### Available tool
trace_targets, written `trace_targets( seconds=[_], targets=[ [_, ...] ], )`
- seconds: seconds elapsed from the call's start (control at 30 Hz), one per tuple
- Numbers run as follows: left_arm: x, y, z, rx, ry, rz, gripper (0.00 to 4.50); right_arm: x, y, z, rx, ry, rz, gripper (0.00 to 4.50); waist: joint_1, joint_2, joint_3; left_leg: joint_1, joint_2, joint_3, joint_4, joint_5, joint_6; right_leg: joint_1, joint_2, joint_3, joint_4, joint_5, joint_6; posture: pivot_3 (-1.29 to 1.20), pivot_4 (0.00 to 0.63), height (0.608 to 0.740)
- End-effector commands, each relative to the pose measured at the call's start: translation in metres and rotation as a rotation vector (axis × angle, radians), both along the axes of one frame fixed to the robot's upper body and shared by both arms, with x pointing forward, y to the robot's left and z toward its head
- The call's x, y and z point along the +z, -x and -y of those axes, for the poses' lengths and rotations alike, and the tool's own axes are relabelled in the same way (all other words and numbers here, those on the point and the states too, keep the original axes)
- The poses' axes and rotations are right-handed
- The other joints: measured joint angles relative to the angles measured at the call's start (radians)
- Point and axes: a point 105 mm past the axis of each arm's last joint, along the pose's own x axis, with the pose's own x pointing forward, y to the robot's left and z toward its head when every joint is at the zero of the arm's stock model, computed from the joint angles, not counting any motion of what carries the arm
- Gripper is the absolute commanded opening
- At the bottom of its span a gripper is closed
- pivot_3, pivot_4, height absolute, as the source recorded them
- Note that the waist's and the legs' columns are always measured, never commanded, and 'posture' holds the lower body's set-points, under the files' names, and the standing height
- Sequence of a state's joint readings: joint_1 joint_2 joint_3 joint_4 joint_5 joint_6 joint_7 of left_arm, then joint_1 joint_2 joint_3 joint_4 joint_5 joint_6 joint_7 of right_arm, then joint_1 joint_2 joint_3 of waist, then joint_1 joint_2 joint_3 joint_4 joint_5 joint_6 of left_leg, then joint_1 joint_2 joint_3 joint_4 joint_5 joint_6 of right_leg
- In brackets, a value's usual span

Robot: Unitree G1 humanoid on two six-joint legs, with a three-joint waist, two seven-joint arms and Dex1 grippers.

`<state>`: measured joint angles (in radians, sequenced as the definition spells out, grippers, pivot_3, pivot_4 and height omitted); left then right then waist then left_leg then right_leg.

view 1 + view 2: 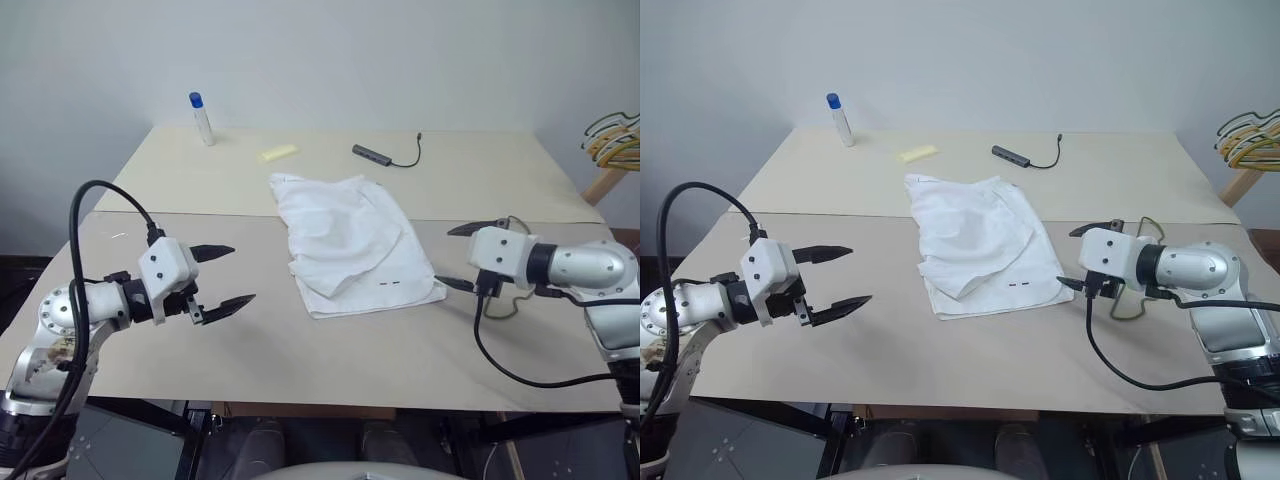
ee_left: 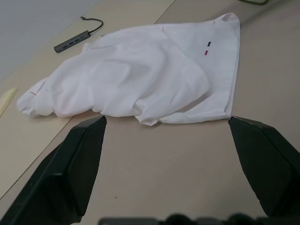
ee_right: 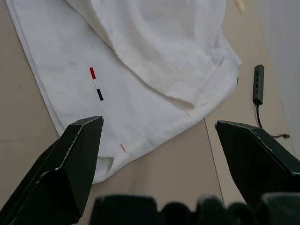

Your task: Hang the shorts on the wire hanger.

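The white shorts (image 1: 350, 240) lie crumpled flat in the middle of the table, with tiny dark and red marks (image 3: 96, 84) near the hem on my right. My left gripper (image 1: 240, 275) hovers open to the left of the shorts, pointing at them, nothing between its fingers. On the other side of the shorts, close to the marked hem, my right gripper (image 1: 447, 256) is open and empty. Thin olive-green wire of the wire hanger (image 1: 1127, 315) shows on the table under my right wrist, mostly hidden by the arm.
At the back of the table (image 1: 200, 340) stand a white bottle with a blue cap (image 1: 202, 118), a small yellow piece (image 1: 278, 153) and a dark USB hub with its cable (image 1: 372, 153). A bunch of yellow and dark hangers (image 1: 615, 140) sits off the right edge.
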<state>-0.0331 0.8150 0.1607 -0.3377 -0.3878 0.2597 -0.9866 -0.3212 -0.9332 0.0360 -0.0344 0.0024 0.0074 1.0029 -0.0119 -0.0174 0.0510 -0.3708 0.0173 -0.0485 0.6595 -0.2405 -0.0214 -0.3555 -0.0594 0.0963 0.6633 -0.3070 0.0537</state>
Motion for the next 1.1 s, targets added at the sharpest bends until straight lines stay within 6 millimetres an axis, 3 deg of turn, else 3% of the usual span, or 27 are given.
trace_targets(
  seconds=[0.03, 0.33, 0.57, 0.9, 1.0, 1.1],
  targets=[
    [0.007, 0.0, 0.001, -0.006, -0.011, 0.032, 4.5, 0.012, -0.002, -0.003, 0.028, 0.015, 0.051, 4.48, 0.0, 0.0, 0.0, 0.0, 0.0, 0.0, 0.0, 0.0, 0.0, 0.0, 0.0, 0.0, 0.0, 0.0, 0.0, 0.06, 0.0, 0.74],
    [0.007, 0.0, -0.002, -0.009, -0.035, 0.027, 4.5, 0.014, -0.006, -0.008, 0.112, 0.054, 0.08, 4.48, -0.003, 0.0, 0.0, 0.0, 0.0, 0.0, 0.0, 0.0, 0.0, 0.0, 0.0, 0.0, 0.0, 0.0, 0.0, 0.03, 0.0, 0.74],
    [0.004, -0.001, 0.0, -0.027, -0.054, 0.019, 4.5, -0.024, -0.012, -0.005, 0.2, 0.254, 0.021, 4.48, -0.007, 0.0, 0.0, 0.001, 0.0, 0.0, 0.0, 0.0, 0.0, 0.0, 0.0, 0.0, 0.0, 0.0, 0.0, 0.01, 0.0, 0.74],
    [0.001, 0.002, 0.0, -0.029, -0.073, 0.016, 4.5, -0.057, -0.027, -0.007, 0.248, 0.329, -0.098, 4.48, -0.024, 0.0, 0.0, 0.002, 0.0, 0.0, 0.0, 0.0, 0.0, 0.001, 0.0, 0.0, 0.0, 0.0, -0.001, 0.03, 0.0, 0.74],
    [0.0, 0.004, 0.0, -0.025, -0.076, 0.015, 4.5, -0.064, -0.032, -0.008, 0.246, 0.328, -0.133, 3.88, -0.027, 0.0, 0.0, 0.001, 0.0, 0.0, 0.0, 0.0, 0.0, 0.001, 0.0, 0.0, 0.0, 0.0, -0.001, 0.04, 0.0, 0.74],
    [-0.001, 0.005, -0.001, -0.02, -0.08, 0.015, 4.5, -0.068, -0.039, -0.012, 0.234, 0.313, -0.145, 2.97, -0.032, 0.0, 0.0, 0.002, 0.0, 0.0, 0.0, 0.0, 0.0, 0.002, 0.0, 0.0, 0.0, 0.0, -0.001, 0.05, 0.0, 0.74]
  ],
)
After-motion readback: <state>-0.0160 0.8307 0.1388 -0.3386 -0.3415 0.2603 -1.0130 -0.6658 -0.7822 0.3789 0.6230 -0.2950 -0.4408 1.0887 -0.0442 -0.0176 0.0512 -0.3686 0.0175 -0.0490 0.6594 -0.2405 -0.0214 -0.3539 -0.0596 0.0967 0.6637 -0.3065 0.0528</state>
